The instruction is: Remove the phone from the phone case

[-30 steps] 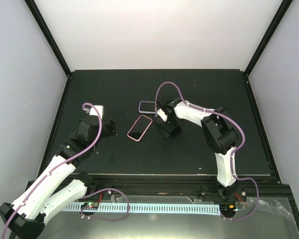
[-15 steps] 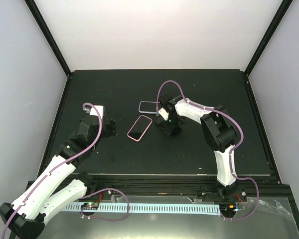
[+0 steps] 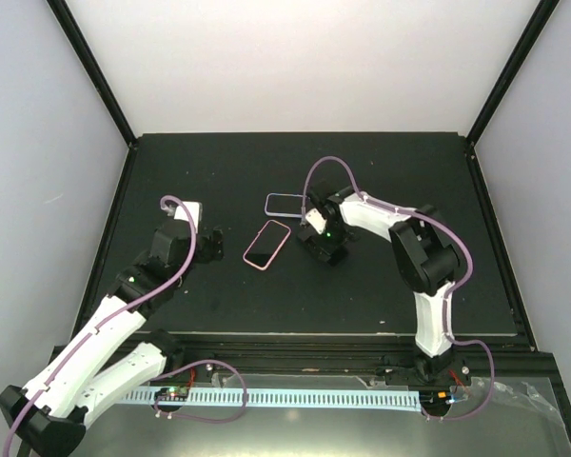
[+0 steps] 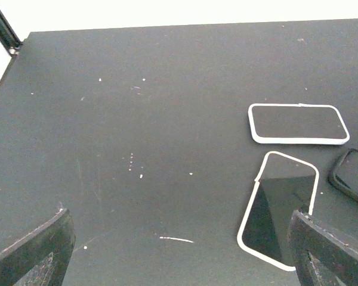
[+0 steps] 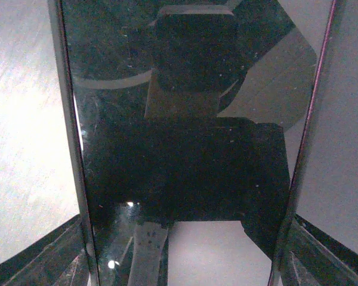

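A bare dark phone (image 5: 185, 137) lies on the black table, its glossy screen filling the right wrist view. My right gripper (image 3: 322, 240) stands straight over it, and its fingertips (image 5: 68, 250) press against both long edges. In the left wrist view only one end of this phone (image 4: 353, 177) shows. An empty pale-rimmed phone case (image 3: 284, 204) lies just behind it. A second phone in a pink case (image 3: 266, 245) lies to the left. My left gripper (image 3: 207, 246) hovers wide open left of that cased phone (image 4: 280, 208), holding nothing.
The black table (image 3: 219, 171) ends in raised dark rails at the sides and white walls behind. A cable strip (image 3: 295, 398) runs along the near edge by the arm bases.
The right gripper's jaws have narrowed in on the bare phone, and its wrist has shifted slightly to the right. The left arm has shifted slightly to the right; the cased phone and the empty case have not moved.
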Robot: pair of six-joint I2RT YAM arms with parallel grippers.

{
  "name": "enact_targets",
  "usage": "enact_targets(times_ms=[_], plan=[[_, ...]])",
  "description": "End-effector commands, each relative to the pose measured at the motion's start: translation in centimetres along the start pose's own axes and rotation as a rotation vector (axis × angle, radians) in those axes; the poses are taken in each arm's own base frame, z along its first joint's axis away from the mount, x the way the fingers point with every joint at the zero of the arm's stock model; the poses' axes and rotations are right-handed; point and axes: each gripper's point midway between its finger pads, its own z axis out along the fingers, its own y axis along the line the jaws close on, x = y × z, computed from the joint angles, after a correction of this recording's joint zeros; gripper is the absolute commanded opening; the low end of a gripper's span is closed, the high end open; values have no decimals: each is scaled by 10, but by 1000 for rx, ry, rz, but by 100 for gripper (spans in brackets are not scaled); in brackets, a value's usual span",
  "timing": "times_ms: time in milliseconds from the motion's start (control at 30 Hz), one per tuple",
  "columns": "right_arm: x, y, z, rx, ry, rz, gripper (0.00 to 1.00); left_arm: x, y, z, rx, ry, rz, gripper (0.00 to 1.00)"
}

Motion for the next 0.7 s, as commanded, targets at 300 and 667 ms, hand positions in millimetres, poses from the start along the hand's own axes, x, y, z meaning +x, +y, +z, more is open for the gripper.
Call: enact_targets(times_ms=[300,667], plan=[[15,55,-132,-182,-449,-127,36,-9,-108,-21,605,70,-103,85],[43,82,-188,-220,-794,-195,36,-23,-186,-46,894,92,-276,68]])
